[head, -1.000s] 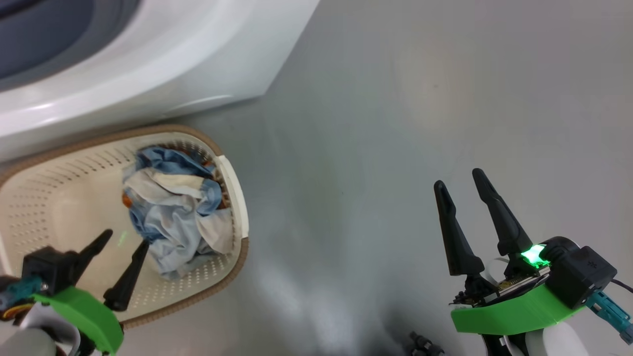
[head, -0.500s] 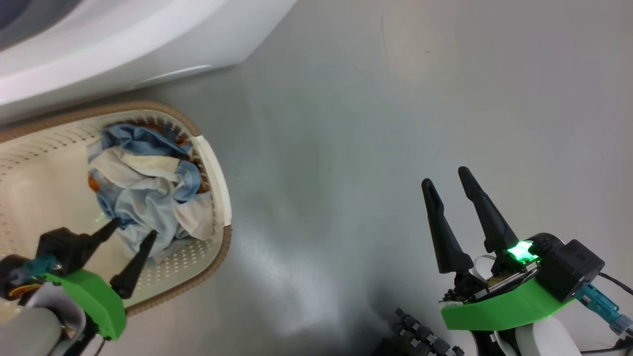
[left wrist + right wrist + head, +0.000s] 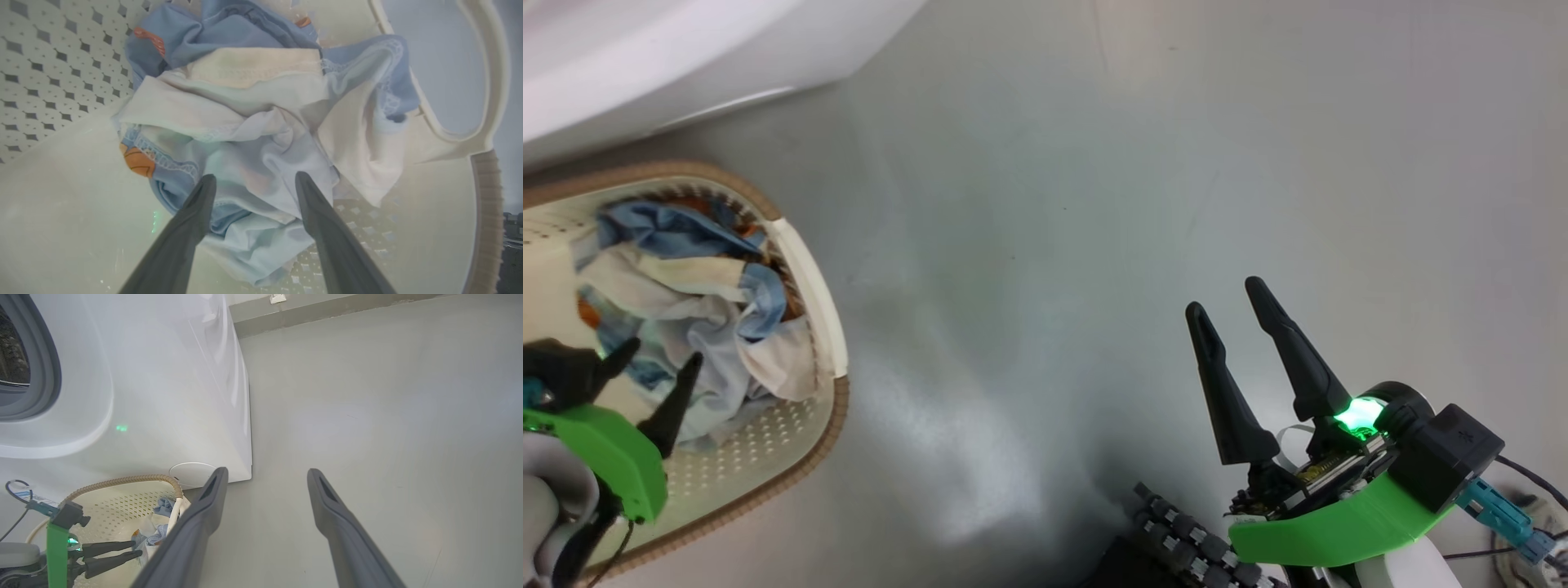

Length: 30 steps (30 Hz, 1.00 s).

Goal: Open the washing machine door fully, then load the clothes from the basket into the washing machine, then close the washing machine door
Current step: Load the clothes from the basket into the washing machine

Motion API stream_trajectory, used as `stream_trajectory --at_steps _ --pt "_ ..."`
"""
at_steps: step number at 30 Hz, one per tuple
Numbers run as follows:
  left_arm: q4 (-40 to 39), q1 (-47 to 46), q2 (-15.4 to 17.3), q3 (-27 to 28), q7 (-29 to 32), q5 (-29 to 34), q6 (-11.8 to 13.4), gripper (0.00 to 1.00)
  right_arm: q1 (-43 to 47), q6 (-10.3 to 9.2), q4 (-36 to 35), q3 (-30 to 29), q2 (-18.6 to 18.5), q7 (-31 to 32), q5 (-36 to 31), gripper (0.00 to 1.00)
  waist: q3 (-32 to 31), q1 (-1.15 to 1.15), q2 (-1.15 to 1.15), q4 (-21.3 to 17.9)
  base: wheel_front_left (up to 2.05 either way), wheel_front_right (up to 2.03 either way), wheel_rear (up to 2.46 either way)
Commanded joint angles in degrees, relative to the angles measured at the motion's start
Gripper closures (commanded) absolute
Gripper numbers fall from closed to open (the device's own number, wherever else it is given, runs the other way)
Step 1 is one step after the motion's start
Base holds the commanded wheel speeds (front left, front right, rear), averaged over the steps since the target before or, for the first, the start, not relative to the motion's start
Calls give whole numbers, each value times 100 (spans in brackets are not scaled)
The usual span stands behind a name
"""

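Head view, looking down at a small rectangular cream plastic basket (image 3: 768, 445) with perforated walls and a brown woven-look rim, sitting on a smooth grey floor (image 3: 1054, 204). Seeing the clothes (image 3: 703, 310), a crumpled bundle of light blue, pale blue and white cloth with orange prints, lying inside the basket, bunched up at the end with the white side handle (image 3: 805, 269). Spotting the big white washing machine (image 3: 686, 65) standing close behind the basket. Noticing the left gripper (image 3: 663, 355) with its two long dark fingers reaching down into the basket, hanging right at the near edge of the bundle. Checking the left wrist view and seeing those fingers spread wide, straddling a pale blue fold, gripping nothing. Honestly not managing to tell whether the tips are touching the cloth or hovering just off it. Finding the right gripper (image 3: 1223, 298) well off to the side of the basket, over bare floor, fingers also splayed apart and holding nothing. Peeking through the right wrist view and catching the washer's grey rubber gasket (image 3: 45, 375) up above the basket, with a bit of dark drum showing inside it.
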Motion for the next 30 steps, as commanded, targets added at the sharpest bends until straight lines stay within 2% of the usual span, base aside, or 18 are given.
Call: stream_trajectory --at_steps 1,6,11,20,21,23,30 --pt "3 -66 172 89 -21 -81 -9 0 199 9 -135 141 -54 -27 85 0 85 -1 0 -89 0 0 0" --pt "334 -255 136 -72 273 -509 -9 0 232 9 -174 219 -54 -27 81 0 116 -1 0 -164 0 0 0" --pt "714 -490 70 -250 617 -600 -9 0 291 9 -263 236 -54 -27 31 0 113 -1 0 -190 0 0 0" --pt "521 -656 33 -707 1117 -979 -9 0 347 9 -297 233 -54 -27 -26 0 59 -1 0 -174 0 0 0" --pt "528 -693 39 -721 1071 -985 -9 50 348 9 -303 231 -54 -27 -33 0 58 -1 0 -169 0 0 0" --pt "513 -747 39 -782 983 -990 -9 100 350 9 -314 220 -54 -27 -48 0 59 -1 0 -159 0 0 0" --pt "365 -859 103 -974 654 -1143 -9 100 315 9 -283 195 -54 -27 -58 0 40 -1 0 -131 0 0 0"
